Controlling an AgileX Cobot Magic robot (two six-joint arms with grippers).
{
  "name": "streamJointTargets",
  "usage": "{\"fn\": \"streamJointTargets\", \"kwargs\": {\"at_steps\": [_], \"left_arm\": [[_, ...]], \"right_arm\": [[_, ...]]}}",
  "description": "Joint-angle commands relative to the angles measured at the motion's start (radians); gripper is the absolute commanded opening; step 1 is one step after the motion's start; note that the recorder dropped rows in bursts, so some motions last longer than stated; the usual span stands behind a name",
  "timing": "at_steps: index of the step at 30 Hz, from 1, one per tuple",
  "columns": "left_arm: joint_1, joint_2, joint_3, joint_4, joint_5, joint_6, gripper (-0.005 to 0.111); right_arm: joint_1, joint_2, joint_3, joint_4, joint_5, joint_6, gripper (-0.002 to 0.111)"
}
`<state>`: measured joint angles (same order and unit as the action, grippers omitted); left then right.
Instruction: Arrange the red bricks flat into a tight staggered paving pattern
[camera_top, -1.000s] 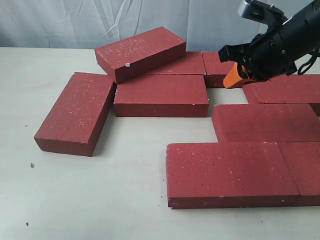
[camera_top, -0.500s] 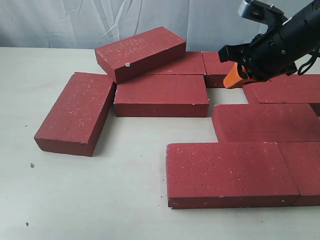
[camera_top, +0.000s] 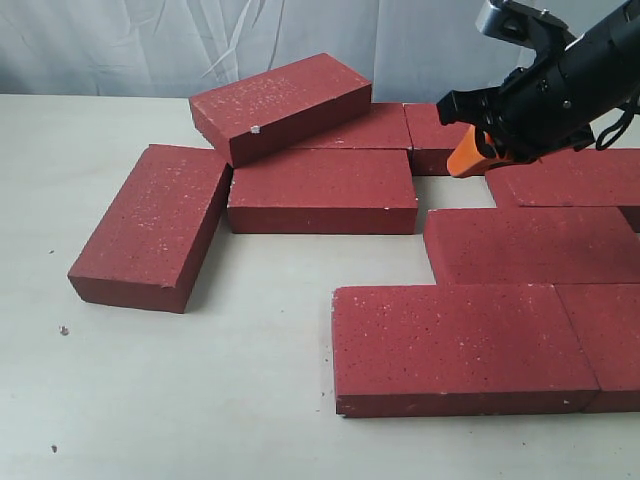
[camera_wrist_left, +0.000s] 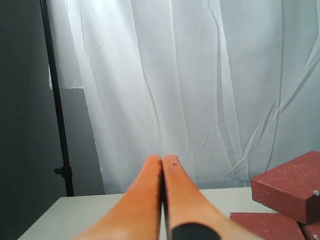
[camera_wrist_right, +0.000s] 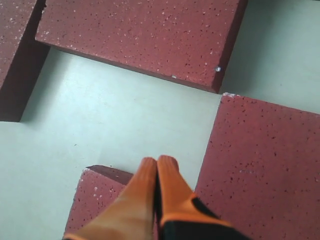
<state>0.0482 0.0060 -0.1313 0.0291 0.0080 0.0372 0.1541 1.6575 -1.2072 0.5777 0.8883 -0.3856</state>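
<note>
Several red bricks lie on the pale table (camera_top: 200, 390). One brick (camera_top: 280, 103) rests tilted on top of others at the back; it has a small white chip. A lone brick (camera_top: 150, 228) lies at an angle on the left, next to a flat middle brick (camera_top: 322, 190). To the right, flat bricks (camera_top: 530, 245) (camera_top: 460, 345) form staggered rows. My right gripper (camera_top: 466, 157) (camera_wrist_right: 157, 161) is shut and holds nothing; it hovers over the gap between the back bricks and the right rows. My left gripper (camera_wrist_left: 161, 159) is shut, empty, and points at the curtain, with the tilted brick (camera_wrist_left: 292, 184) off to one side.
A white curtain (camera_top: 200, 45) hangs behind the table. A black stand pole (camera_wrist_left: 55, 100) rises beyond the table's corner in the left wrist view. Bare table surface shows at the front left and between the bricks (camera_wrist_right: 110, 120).
</note>
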Motion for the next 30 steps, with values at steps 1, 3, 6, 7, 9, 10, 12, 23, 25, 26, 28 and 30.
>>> {"fn": "streamJointTargets", "kwargs": {"at_steps": [1,3,6,7,9,10,12,23,25,26,28,30], "left_arm": [[0.000,0.061,-0.107,-0.013,0.187,-0.068,0.000],[0.000,0.104,-0.145,-0.013,0.276,-0.085,0.000],[0.000,0.159,-0.175,-0.013,0.333,-0.084,0.000],[0.000,0.167,-0.177,-0.013,0.329,-0.084,0.000],[0.000,0.169,-0.177,-0.010,0.325,-0.084,0.000],[0.000,0.169,-0.177,-0.010,0.322,-0.084,0.000],[0.000,0.169,-0.177,-0.013,0.323,-0.084,0.000],[0.000,0.219,-0.213,-0.029,0.386,-0.169,0.000],[0.000,0.274,-0.248,-0.029,0.423,-0.179,0.000],[0.000,0.299,-0.265,-0.029,0.437,-0.179,0.000],[0.000,0.370,-0.310,-0.029,0.476,-0.179,0.000],[0.000,0.448,-0.354,-0.029,0.508,-0.179,0.000]], "right_arm": [[-0.005,-0.011,-0.002,-0.007,-0.008,-0.002,-0.001],[-0.005,-0.011,-0.002,-0.007,-0.008,-0.002,-0.001],[-0.005,-0.011,-0.002,-0.007,-0.008,-0.002,-0.001],[-0.005,-0.011,-0.002,-0.007,-0.008,-0.002,-0.001],[-0.005,-0.011,-0.002,-0.007,-0.010,-0.002,-0.001],[-0.005,-0.011,-0.002,-0.005,-0.013,-0.002,-0.001],[-0.005,-0.011,-0.002,-0.005,-0.013,-0.002,-0.001],[-0.003,-0.011,-0.002,-0.007,-0.004,-0.002,-0.001],[-0.003,-0.011,-0.002,-0.007,-0.004,-0.002,-0.001],[-0.003,-0.011,-0.002,-0.007,-0.004,-0.002,-0.001],[-0.003,-0.011,-0.002,-0.007,-0.004,-0.002,-0.001],[-0.003,-0.011,-0.002,-0.007,-0.004,-0.002,-0.001]]}}
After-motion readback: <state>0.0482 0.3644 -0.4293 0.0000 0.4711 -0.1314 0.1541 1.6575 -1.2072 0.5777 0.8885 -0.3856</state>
